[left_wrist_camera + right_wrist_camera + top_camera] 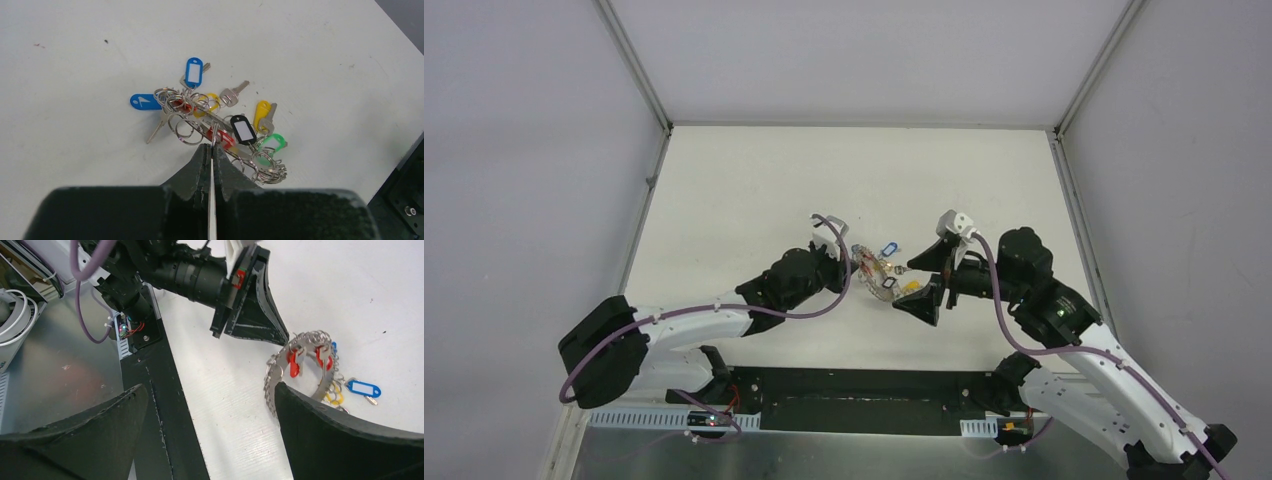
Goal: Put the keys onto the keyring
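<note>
My left gripper (212,148) is shut on the rim of the keyring (276,371), a large grey ring fringed with small split rings, and holds it up on edge. Two red-tagged keys (294,365) hang on the ring. In the left wrist view the keyring (214,136) shows edge-on, amid keys with blue (194,72), yellow (261,114), green (272,142) and black (243,129) tags. A blue-tagged key (364,388) lies on the table beyond the ring. My right gripper (207,395) is open and holds nothing, its right fingertip (281,390) just in front of the ring. In the top view both grippers, left (856,262) and right (929,282), flank the keyring (876,272).
The white table (754,190) is walled by grey panels on three sides. A black base strip (854,385) and a metal plate (60,375) run along the near edge, with cables and the arm bases there.
</note>
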Robot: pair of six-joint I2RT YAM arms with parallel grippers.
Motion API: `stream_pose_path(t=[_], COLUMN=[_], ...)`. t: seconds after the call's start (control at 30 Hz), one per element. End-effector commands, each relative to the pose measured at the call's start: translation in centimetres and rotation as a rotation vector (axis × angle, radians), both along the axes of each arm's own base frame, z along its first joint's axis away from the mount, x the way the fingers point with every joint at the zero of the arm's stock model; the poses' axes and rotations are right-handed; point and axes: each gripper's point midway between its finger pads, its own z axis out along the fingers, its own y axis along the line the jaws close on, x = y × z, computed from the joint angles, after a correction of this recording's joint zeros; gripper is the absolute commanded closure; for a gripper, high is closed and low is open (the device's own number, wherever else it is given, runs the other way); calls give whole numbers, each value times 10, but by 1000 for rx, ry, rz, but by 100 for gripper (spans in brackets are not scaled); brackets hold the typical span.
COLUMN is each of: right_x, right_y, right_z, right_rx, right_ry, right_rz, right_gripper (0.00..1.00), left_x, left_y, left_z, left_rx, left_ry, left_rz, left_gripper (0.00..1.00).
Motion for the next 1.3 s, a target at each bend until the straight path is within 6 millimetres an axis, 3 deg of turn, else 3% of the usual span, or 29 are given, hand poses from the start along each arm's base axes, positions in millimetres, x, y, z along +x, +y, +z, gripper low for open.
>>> stream_pose_path(t=[0.0, 0.07, 0.17, 0.23, 0.27, 0.53, 0.77, 0.9, 1.1, 1.27], right_x=[5, 7, 10, 12, 14, 37, 64, 86, 126, 164], right_y=[6, 7, 9, 9, 9, 6, -11, -37, -96, -142], right_z=[3, 1, 0, -2, -3, -20, -50, -76, -109, -112], right_rx=[23, 18, 15, 10, 8, -21, -58, -76, -114, -171], right_ry=[19, 39, 58, 72, 80, 182, 281, 358, 388, 240], right_rz=[-14, -20, -30, -41, -48, -139, -281, -450, -786, -1013], right_gripper=[1, 1, 1, 1, 1, 1, 1, 1, 1, 1], left_x=[8, 7, 4, 0, -2, -9, 13, 25, 31, 39], left_y=[25, 32, 38, 42, 43, 42, 80, 114, 160, 191], left_z=[14, 15, 21, 25, 28, 54, 46, 35, 30, 27], left_rx=[-26, -18, -1, 11, 17, 0, -36, -29, -1, 139], left_ry=[7, 14, 25, 37, 40, 52, 145, 174, 133, 52], left_rz=[137, 160, 163, 160, 152, 22, 65, 164, 282, 372], left_gripper=[96, 72, 21, 5, 1, 1, 1, 1, 1, 1])
